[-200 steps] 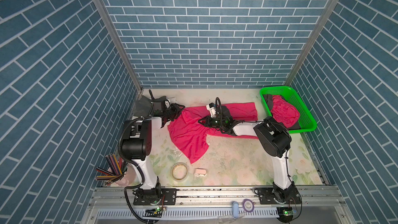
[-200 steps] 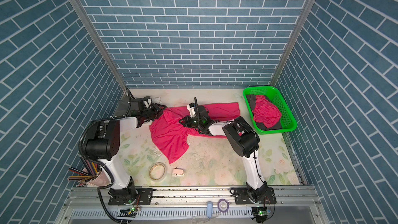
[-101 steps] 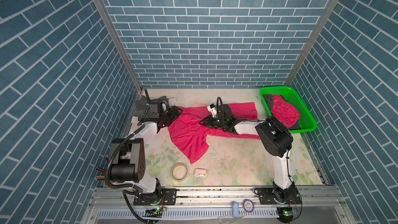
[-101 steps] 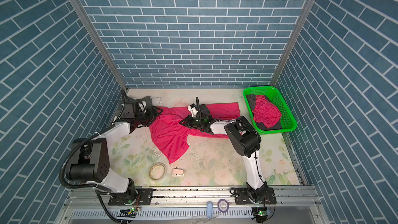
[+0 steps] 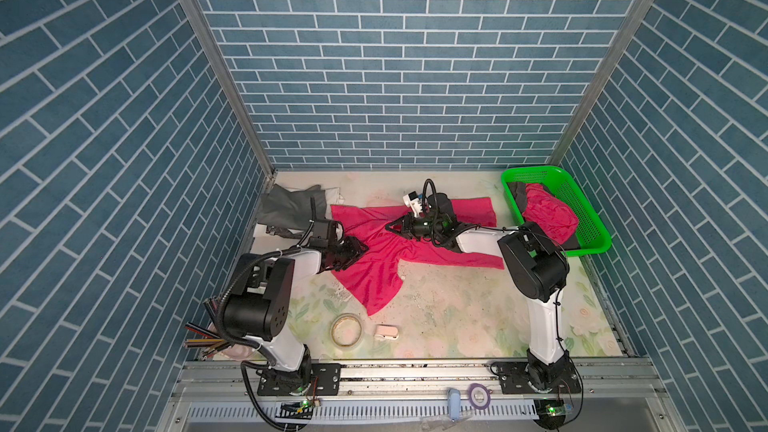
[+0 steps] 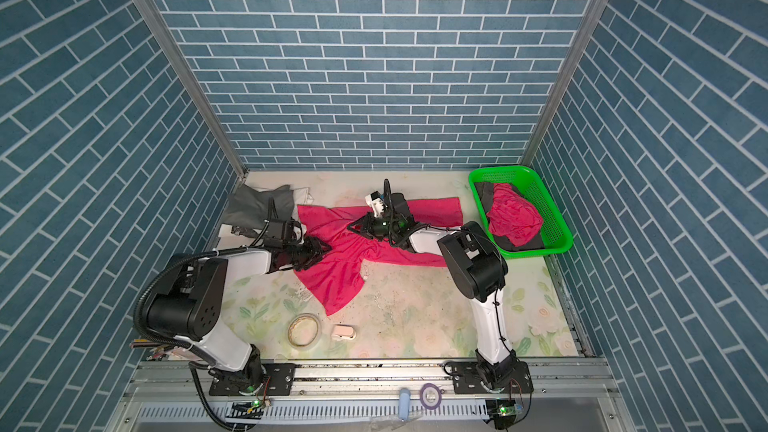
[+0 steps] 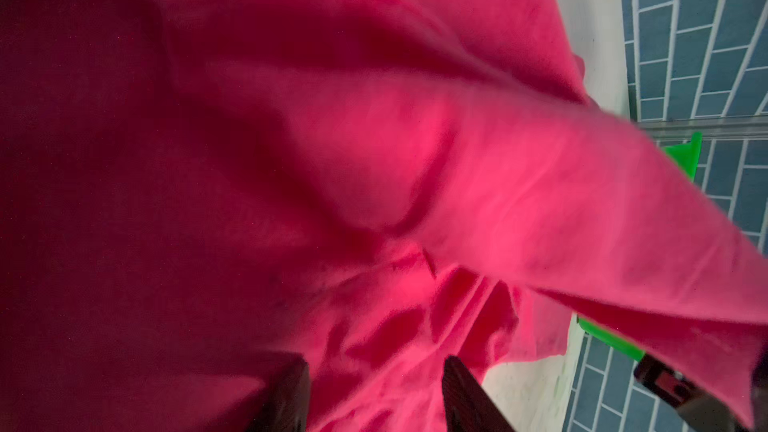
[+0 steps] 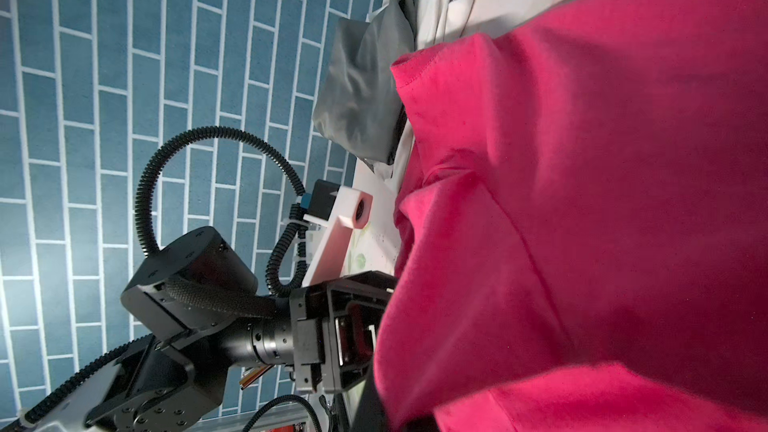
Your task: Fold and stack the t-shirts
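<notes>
**Top views: pink t-shirt [image 5: 382, 280] crumpled mid-desk [image 5: 457, 317]**

We see the right jaws pinched on a raised fold. In the left wrist view the left jaws stand apart with cloth between them — whether they grip it, we cannot tell.

The fingertips of the right gripper [image 5: 391, 227] are lost against the pink t-shirt [image 5: 382, 280] in a top view, and in the right wrist view they are wholly covered by that cloth, which is cut off by the picture's edges. In the left wrist view the left gripper [image 7: 374, 367] is shown only as two dark, blurred fingers [image 7: 465, 396] cut by the edge. In both top views a dark t-shirt [image 5: 517, 197] in the green basket [image 5: 590, 218] is largely buried under a second pink shirt [image 5: 548, 214]. The grey t-shirt [image 5: 286, 205] is partly masked by the left arm [image 5: 303, 261], and a small white object [image 5: 385, 332] is too small to be identified.
</notes>
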`<act>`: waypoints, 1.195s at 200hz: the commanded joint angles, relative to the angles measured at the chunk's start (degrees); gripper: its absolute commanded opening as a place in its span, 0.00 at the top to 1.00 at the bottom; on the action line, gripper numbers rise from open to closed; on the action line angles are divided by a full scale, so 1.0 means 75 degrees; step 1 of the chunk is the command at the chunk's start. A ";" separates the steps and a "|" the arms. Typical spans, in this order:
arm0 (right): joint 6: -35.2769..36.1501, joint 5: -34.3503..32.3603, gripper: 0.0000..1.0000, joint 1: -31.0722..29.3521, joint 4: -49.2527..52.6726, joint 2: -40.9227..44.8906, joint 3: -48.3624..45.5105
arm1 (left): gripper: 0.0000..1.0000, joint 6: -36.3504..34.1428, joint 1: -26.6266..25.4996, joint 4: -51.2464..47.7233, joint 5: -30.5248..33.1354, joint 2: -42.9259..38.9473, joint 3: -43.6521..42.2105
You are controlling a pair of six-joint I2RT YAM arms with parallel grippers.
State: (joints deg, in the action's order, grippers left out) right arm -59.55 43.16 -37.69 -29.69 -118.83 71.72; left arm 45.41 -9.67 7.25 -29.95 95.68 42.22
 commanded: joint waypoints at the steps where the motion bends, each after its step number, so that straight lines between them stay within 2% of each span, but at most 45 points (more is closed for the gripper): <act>1: -0.0345 0.0263 0.98 0.0055 -0.0365 0.0214 0.0006 | 0.46 0.0090 -0.0092 0.0392 0.0235 0.0295 0.0403; 29: -0.0331 0.0339 0.96 0.0104 -0.0336 0.0292 -0.0065 | 0.45 0.0260 -0.0143 0.0582 0.0279 0.0518 0.0570; 77: -0.0463 0.0433 0.86 0.0152 -0.0541 0.0291 -0.0153 | 0.45 0.0133 -0.0177 0.0568 0.0574 0.1012 0.0893; 114: -0.0340 0.0398 0.84 0.0156 -0.0418 0.0319 -0.0175 | 0.47 0.0285 -0.0198 0.0751 0.0608 0.1225 0.1098; 126: -0.0322 0.0416 0.84 0.0154 -0.0412 0.0326 -0.0200 | 0.51 0.0277 -0.0232 0.0744 0.0661 0.1280 0.1224; 194: -0.0122 0.0444 0.86 0.0176 -0.0254 0.0564 -0.0473 | 1.00 -0.0130 -0.0199 0.0076 0.0888 0.0966 0.1775; 239: 0.0035 0.0463 0.89 0.0217 -0.0130 0.0761 -0.0778 | 1.00 -0.0472 -0.0048 -0.0537 0.0620 0.0455 0.1674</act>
State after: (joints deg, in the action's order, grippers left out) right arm -60.99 45.34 -36.29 -31.18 -116.03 67.07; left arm 44.27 -10.55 7.01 -24.53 101.73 54.63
